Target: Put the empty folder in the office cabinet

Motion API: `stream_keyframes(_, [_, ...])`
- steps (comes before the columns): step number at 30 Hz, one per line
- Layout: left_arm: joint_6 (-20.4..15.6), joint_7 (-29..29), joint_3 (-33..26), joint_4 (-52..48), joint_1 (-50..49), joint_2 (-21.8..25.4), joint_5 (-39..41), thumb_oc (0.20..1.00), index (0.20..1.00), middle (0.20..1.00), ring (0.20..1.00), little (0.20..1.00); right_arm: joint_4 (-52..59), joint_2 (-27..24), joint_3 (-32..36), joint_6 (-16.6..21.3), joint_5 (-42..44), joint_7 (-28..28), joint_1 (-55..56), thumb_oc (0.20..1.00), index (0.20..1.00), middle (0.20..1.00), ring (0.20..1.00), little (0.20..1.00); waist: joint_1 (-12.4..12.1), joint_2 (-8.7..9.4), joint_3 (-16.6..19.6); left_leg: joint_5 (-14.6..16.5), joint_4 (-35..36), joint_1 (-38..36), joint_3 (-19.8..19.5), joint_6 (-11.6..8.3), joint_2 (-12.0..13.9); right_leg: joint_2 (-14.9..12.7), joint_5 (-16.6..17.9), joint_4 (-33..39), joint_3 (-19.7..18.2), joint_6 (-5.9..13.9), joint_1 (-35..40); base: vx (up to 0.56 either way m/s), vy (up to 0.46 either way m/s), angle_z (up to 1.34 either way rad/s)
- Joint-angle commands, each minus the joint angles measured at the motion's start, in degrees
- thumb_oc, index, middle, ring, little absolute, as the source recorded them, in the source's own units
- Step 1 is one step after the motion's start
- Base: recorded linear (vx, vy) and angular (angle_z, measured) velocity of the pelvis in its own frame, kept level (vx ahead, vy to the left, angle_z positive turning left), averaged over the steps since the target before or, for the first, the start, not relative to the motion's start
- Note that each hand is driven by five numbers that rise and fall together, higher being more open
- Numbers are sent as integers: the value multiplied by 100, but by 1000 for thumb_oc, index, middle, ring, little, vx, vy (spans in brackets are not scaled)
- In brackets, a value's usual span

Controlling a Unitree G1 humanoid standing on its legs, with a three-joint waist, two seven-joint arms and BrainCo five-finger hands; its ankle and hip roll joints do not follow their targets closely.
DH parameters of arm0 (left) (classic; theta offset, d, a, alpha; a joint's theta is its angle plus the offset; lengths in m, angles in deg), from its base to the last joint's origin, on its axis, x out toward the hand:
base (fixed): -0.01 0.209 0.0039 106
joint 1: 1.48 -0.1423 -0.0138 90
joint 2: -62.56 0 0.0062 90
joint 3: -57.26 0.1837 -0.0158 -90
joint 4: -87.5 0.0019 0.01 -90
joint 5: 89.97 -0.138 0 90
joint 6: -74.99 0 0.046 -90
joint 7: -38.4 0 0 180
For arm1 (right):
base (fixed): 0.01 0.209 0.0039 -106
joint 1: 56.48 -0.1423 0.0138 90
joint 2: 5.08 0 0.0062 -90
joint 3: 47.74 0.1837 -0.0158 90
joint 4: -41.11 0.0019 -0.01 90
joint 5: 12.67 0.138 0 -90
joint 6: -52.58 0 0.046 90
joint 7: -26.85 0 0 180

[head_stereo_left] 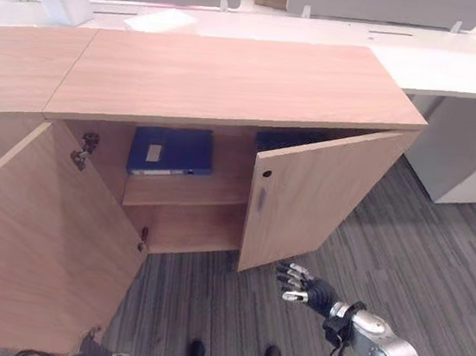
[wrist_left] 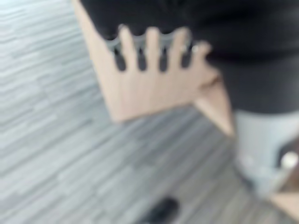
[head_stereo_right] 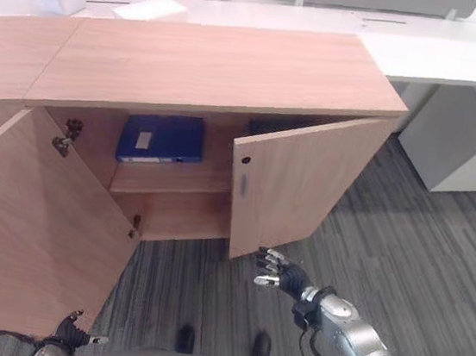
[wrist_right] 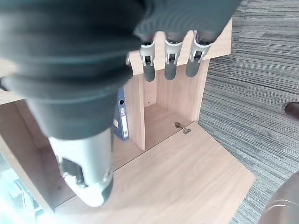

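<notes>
- A low wooden office cabinet (head_stereo_left: 232, 82) with a smooth, pale brown grain top is spreading across the upper half of the frame, both its doors standing open
- The blue folder (head_stereo_left: 172, 151), a flat rectangular binder with a small pale label on its face, is lying on the upper shelf (head_stereo_left: 186, 188) inside the cabinet, centre of the frame, held by neither hand
- A second dark blue shape is sitting in the shadowed compartment behind the right door (head_stereo_left: 318, 197), too dim to make out
- The left door (head_stereo_left: 31, 239) is swinging wide toward the lower left, metal hinges showing at its inner edge
- The right hand (head_stereo_left: 305, 285) is hovering in the lower right, just below the bottom corner of the right door, its silver dark-tipped fingers (wrist_right: 168, 65) relaxed and apart, gripping nothing
- The left hand (wrist_left: 154, 46) is appearing blurred in its wrist view, fingers spread straight against a flat wooden panel
- Grey striped carpet (head_stereo_left: 403, 250) is covering the floor
- A white counter (head_stereo_left: 443, 64) is running along the top right, with a white box (head_stereo_left: 66, 2) at the upper left
</notes>
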State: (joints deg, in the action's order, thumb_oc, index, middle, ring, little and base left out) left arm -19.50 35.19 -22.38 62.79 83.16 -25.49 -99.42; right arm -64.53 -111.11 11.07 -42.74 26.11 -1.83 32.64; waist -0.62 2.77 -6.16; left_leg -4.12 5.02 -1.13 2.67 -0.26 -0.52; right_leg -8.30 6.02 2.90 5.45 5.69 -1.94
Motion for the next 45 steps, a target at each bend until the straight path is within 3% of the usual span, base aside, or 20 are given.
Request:
stream_keyframes(1, [-46,-216,-555,188,348,242,324,1000,1000,1000,1000,1000,-36,103,21,205,-98,84,-257,1000,1000,1000,1000,1000,-132,39,105,839,-2,-335,-163,-73,7,-428,-16,-421,-392,437,-581,46,-13,2])
stream_keyframes(3, [-47,-264,-667,186,314,247,418,1000,1000,1000,1000,1000,-129,179,59,214,-126,125,-224,1000,1000,1000,1000,1000,-150,52,119,845,-2,-344,-181,-68,-2,-438,-15,-406,-383,445,-559,46,-24,2])
stream_keyframes(5, [-117,-611,-1365,45,146,344,1135,1000,1000,1000,1000,1000,-549,565,269,273,-101,352,-106,1000,1000,1000,1000,1000,-299,84,152,846,-2,-339,-259,-54,-34,-469,-13,-342,-320,468,-495,74,-46,5])
stream_keyframes(8, [-195,-807,-1783,-186,33,452,1572,1000,1000,1000,1000,1000,-826,799,329,287,-42,442,-56,1000,1000,1000,1000,1000,-390,99,147,844,-2,-341,-313,-51,-47,-502,-19,-329,-283,483,-455,47,-32,12])
stream_keyframes(11, [-364,-1237,-2679,-600,-233,931,2121,1000,1000,1000,1000,1000,-1232,1135,368,298,88,603,50,1000,1000,1000,1000,1000,-647,137,131,810,-2,-309,-456,-65,-63,-555,-49,-315,-173,516,-373,33,-41,11])
stream_keyframes(15, [-394,-1330,-2849,-594,-262,1091,2186,1000,1000,1000,1000,1000,-1291,1205,360,304,107,628,62,1000,1000,1000,1000,1000,-687,153,128,803,-2,-302,-489,-74,-64,-565,-56,-314,-142,521,-356,27,-36,15])
stream_keyframes(16, [-397,-1470,-3362,-279,-376,1783,2189,1000,1000,1000,1000,1000,-1477,1403,297,317,344,726,27,1000,1000,1000,1000,1000,-841,142,148,772,-2,-237,-599,-107,-56,-591,-79,-285,4,535,-305,48,-55,10])
stream_keyframes(22, [-360,-1512,-3717,102,-526,2349,2137,1000,1000,1000,1000,1000,-1579,1547,206,401,535,837,-54,1000,1000,1000,1000,1000,-920,150,179,755,-2,-207,-674,-134,-26,-589,-81,-222,140,548,-215,46,-38,21])
stream_keyframes(30, [-379,-1576,-3507,-374,-515,2271,1941,1000,1000,1000,1000,1000,-1551,1538,235,459,390,907,43,1000,1000,1000,1000,1000,-880,186,173,753,-2,-197,-676,-137,2,-555,-70,-177,166,547,-178,17,-8,7])
stream_keyframes(42, [-564,-1539,-2951,-1638,24,2141,1922,1000,1000,1000,1000,1000,-1487,1447,371,503,105,910,148,1000,1000,1000,1000,1000,-625,308,188,801,-2,-269,-511,-148,77,-466,-31,-96,44,531,-161,0,0,-2])
stream_keyframes(45, [-705,-1523,-2764,-2316,221,1849,2192,1000,1000,1000,1000,1000,-1494,1435,437,473,-83,901,243,1000,1000,1000,1000,1000,-512,336,190,831,-2,-297,-450,-138,78,-454,-7,-73,-20,530,-166,-3,0,-2])
